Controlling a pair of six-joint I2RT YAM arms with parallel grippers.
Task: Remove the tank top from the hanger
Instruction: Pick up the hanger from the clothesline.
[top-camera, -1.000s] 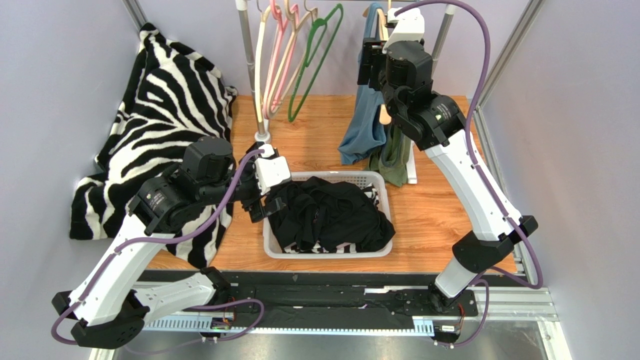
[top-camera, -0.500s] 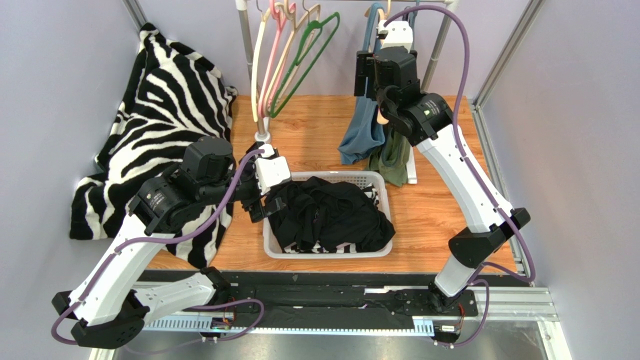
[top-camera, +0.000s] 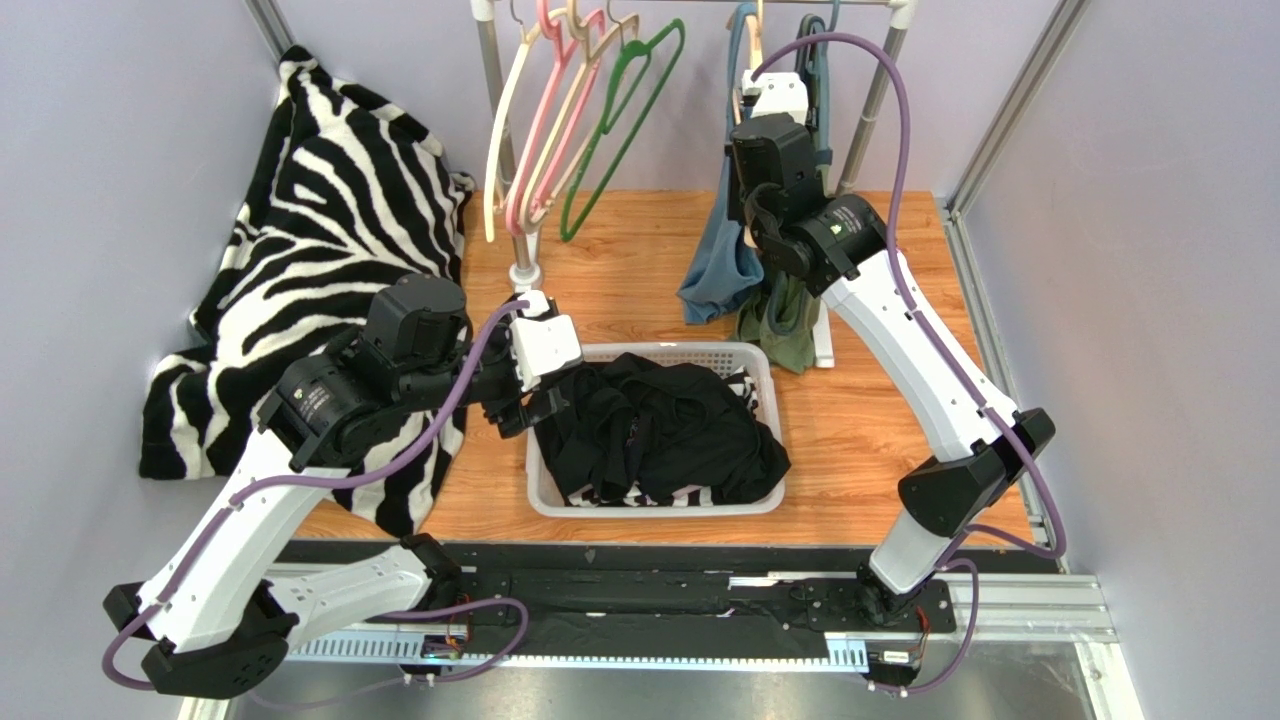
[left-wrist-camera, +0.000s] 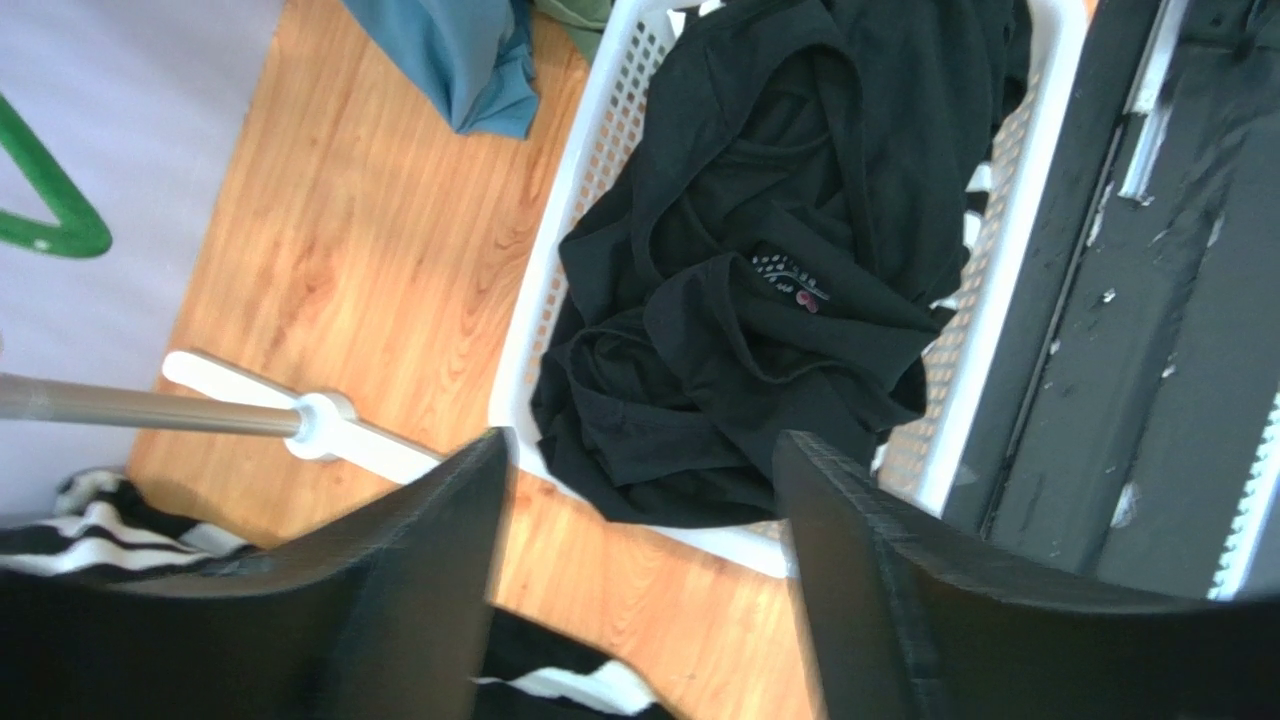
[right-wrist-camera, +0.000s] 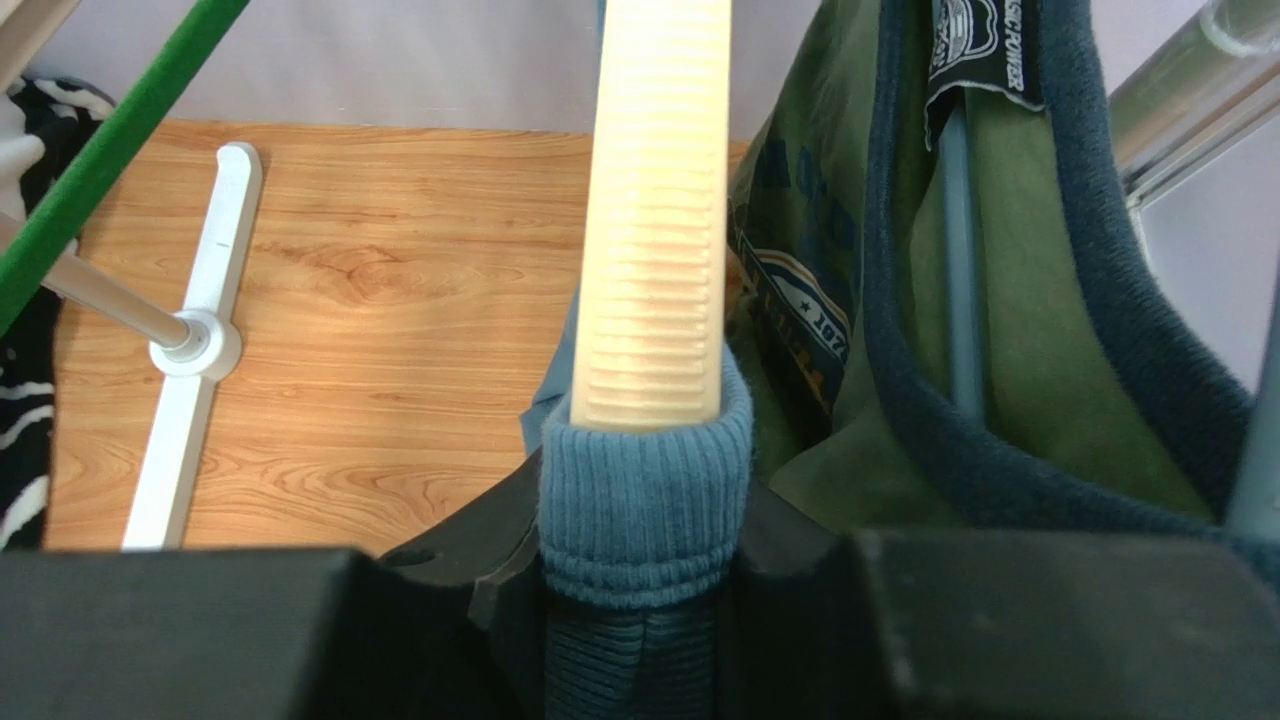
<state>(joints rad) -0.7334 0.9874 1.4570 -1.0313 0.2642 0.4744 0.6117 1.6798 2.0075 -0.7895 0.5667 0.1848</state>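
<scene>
A blue tank top (top-camera: 718, 270) hangs from a cream hanger (right-wrist-camera: 657, 225) on the rail at the back. Its ribbed strap (right-wrist-camera: 646, 495) wraps the hanger arm. My right gripper (right-wrist-camera: 646, 600) is shut on that strap, both jaws pressed against it; in the top view it (top-camera: 756, 128) sits high at the rail. My left gripper (left-wrist-camera: 639, 600) is open and empty, hovering over the left rim of the white basket (left-wrist-camera: 556, 300); in the top view it (top-camera: 526, 402) is beside the basket (top-camera: 657, 507).
A green tank top (top-camera: 784, 323) hangs just right of the blue one, also in the right wrist view (right-wrist-camera: 1037, 375). Black clothes (top-camera: 661, 428) fill the basket. Empty coloured hangers (top-camera: 571, 105) hang left on the rail. A zebra blanket (top-camera: 331, 195) lies left. Rack post foot (top-camera: 525, 273).
My right arm has moved down, and its gripper has just closed on the strap. The empty hangers have swung left. The left arm has not moved.
</scene>
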